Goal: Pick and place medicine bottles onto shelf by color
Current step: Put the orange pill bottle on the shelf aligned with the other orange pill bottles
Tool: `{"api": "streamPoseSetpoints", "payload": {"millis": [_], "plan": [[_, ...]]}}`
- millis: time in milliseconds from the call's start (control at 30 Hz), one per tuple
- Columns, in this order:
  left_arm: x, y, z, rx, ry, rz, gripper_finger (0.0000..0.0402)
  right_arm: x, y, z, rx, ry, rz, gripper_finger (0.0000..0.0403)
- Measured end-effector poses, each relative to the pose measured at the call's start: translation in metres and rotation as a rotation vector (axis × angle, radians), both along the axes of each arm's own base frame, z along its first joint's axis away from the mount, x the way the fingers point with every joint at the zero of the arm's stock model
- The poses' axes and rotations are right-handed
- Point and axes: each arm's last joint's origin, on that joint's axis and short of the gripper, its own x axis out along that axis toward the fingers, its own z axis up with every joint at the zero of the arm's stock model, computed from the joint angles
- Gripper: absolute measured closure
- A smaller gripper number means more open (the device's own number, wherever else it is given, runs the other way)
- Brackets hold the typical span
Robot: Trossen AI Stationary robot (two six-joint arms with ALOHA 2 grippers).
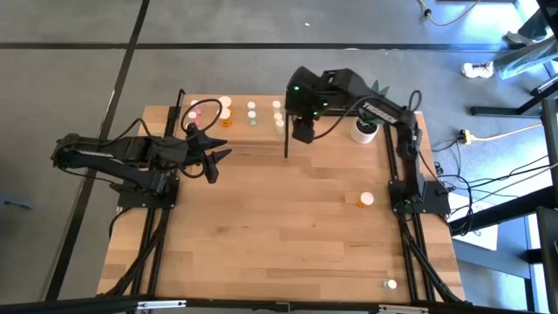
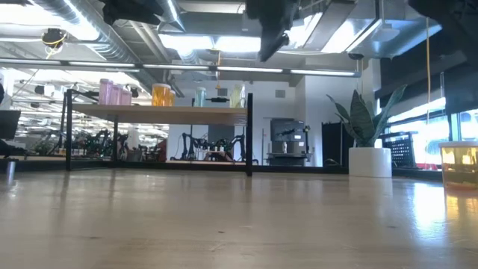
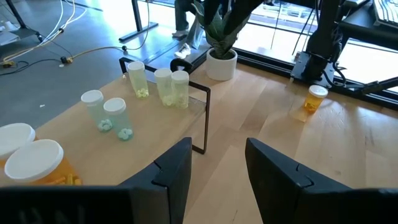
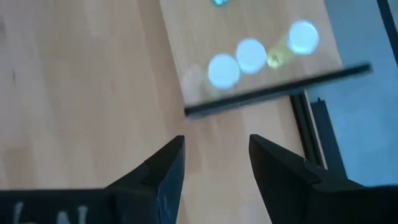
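The left gripper (image 1: 212, 157) hovers just in front of the shelf (image 1: 261, 133), near its left end, with its 2 fingers (image 3: 176, 171) parted and nothing between them. Ahead of it and off to its left on the shelf stand 2 green bottles (image 3: 109, 117), and beyond those, toward the shelf's far corner, 3 yellowish bottles (image 3: 166, 86). Closer to this gripper, off to its side, an orange bottle (image 3: 38, 165) with a white cap stands at the shelf's near end, with a second white cap just behind it.

The right gripper (image 1: 302, 129) hangs above the table just off the shelf's right end, fingers pointing down. Its 2 fingers (image 4: 163, 171) also stand apart and empty. Below it and slightly ahead lie the shelf's corner and the white caps of the yellowish bottles (image 4: 252, 56).

In the low view, the shelf (image 2: 160, 113) carries pink bottles (image 2: 110, 92) at one end, then an orange one (image 2: 161, 94), a green one (image 2: 200, 96) and a yellowish one (image 2: 237, 96) nearest the black corner post.

Well away from both grippers, 1 orange bottle (image 1: 364, 200) stands on the table (image 1: 279, 235) toward the right arm's base, and another small bottle (image 1: 389, 284) sits near the table's front right corner. A white plant pot (image 1: 364, 131) stands just to the right of the right gripper.
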Motion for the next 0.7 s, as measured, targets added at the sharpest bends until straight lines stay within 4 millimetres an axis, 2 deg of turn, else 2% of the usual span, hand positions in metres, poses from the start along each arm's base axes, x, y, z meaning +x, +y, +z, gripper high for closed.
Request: {"api": "streamPoseSetpoints", "payload": {"millis": [200, 467, 567, 700], "plan": [[0.0, 0.0, 0.0, 0.0, 0.001, -0.001, 0.0258, -0.04, 0.018, 0.032, 0.013, 0.012, -0.062, 0.0222], [-0.001, 0.0, -0.001, 0.001, 0.013, -0.001, 0.0258, -0.08, 0.056, 0.075, -0.027, -0.124, -0.141, 0.0222], [-0.001, 0.0, -0.002, 0.002, 0.019, -0.002, 0.0258, -0.087, 0.071, 0.08, -0.013, -0.146, -0.122, 0.0222], [-0.001, -0.001, -0.002, -0.018, 0.026, -0.045, 0.0258, -0.092, 0.091, 0.077, 0.009, -0.132, -0.079, 0.0222]]}}
